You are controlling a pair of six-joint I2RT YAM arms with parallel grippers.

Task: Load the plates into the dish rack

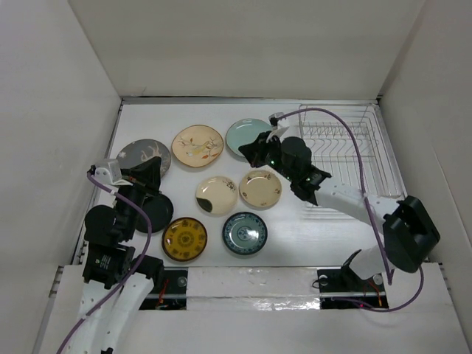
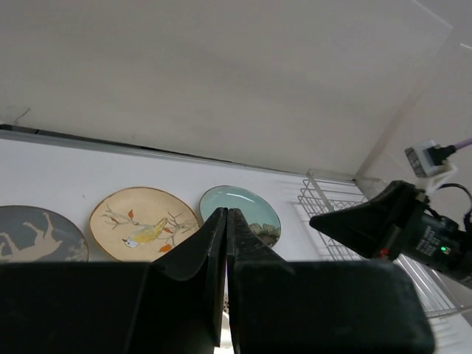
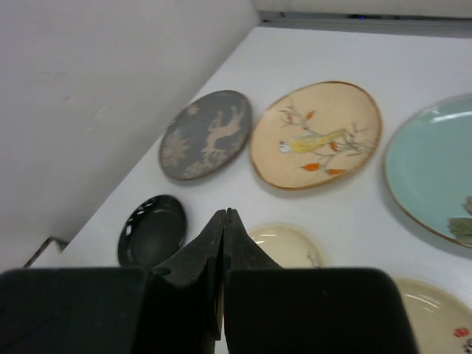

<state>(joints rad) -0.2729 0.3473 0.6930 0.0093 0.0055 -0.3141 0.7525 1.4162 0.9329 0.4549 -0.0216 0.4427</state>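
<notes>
Left gripper (image 1: 153,171) closed, empty, by grey plate (image 1: 140,153) | plates (image 1: 198,145) flat on table (image 1: 295,236), centre-left; likely stiff, slick, breakable; pinch a raised rim | right gripper (image 1: 247,151) closed, empty, beside pale green plate (image 1: 243,133) | dish rack (image 1: 346,147) far right, holding no plates

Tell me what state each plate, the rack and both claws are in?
Grey deer plate, lying flat.
Cream bird plate, lying flat.
Pale green plate, lying flat.
Black plate, lying flat.
Cream plate with dark patch, lying flat.
Cream plate nearest rack, lying flat.
Yellow patterned plate, lying flat.
Blue-green patterned plate, lying flat.
Dish rack, empty.
Left gripper, shut, holding nothing.
Right gripper, shut, holding nothing.
</notes>
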